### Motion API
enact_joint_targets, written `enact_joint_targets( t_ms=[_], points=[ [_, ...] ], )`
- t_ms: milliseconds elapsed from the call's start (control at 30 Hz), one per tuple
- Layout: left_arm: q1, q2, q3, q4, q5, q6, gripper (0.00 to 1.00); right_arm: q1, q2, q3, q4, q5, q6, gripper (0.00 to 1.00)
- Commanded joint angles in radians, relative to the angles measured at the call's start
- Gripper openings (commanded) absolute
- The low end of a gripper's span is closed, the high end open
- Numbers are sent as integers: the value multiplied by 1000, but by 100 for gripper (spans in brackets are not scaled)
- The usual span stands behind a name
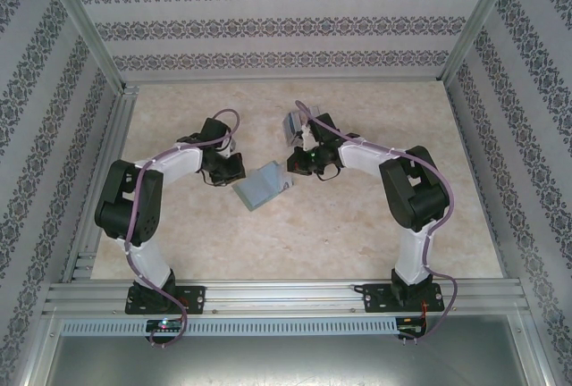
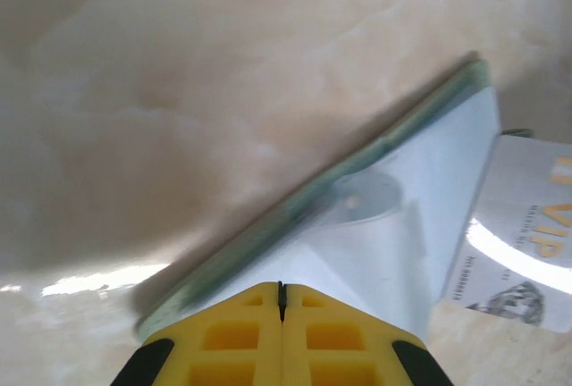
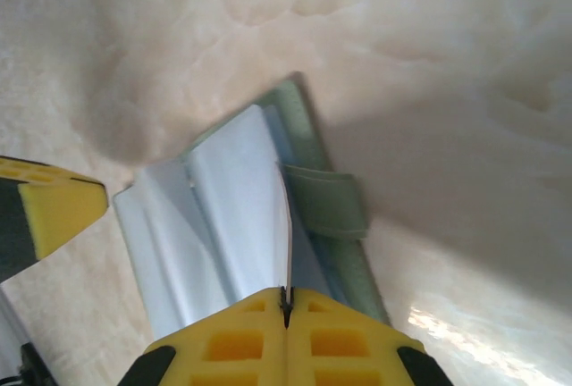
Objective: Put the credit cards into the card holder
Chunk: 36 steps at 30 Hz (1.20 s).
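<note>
Left end effector (image 2: 281,289) clenched on a pale inner leaf of the card holder (image 2: 393,225), VIP card (image 2: 527,243) just to its right, right end effector (image 3: 286,295) pinching that card, credit cards (image 1: 292,123) bundled just beyond it

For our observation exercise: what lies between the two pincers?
The opened card holder lies between the left pincer and the right pincer, the left clamped on one of its clear sleeves and the right on the VIP card; the top view shows this.
</note>
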Motion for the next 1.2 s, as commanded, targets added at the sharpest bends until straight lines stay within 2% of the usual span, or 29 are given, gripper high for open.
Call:
enact_joint_targets(
  t_ms=[0, 233, 433, 567, 633, 700, 900, 967, 1167],
  points=[
    [24, -31, -21, -38, -22, 37, 0, -2, 3, 27, -68, 57, -47, 5],
    [31, -44, 9, -32, 18, 31, 0, -20, -1, 84, -107, 4, -85, 5],
    [28, -69, 30, -41, 41, 21, 0, -39, 10, 188, -163, -105, -152, 5],
    [28, -64, 23, -41, 50, 18, 0, -30, 51, 272, -259, -48, -207, 5],
    [25, -59, 24, -39, 57, 15, 4, -17, 72, 311, -317, 6, -253, 5],
    [18, -49, 28, -41, 63, 15, 7, 1, 96, 348, -358, 9, -292, 5],
    [1, -30, 16, -48, 64, 16, 7, 35, 117, 360, -303, -176, -275, 5],
    [1, -21, 1, -38, 67, 12, 7, 61, 136, 380, -308, -199, -271, 5],
    [1, 23, -56, 26, 63, -14, 6, 147, 209, 457, -389, -129, -319, 5]
  ],
)
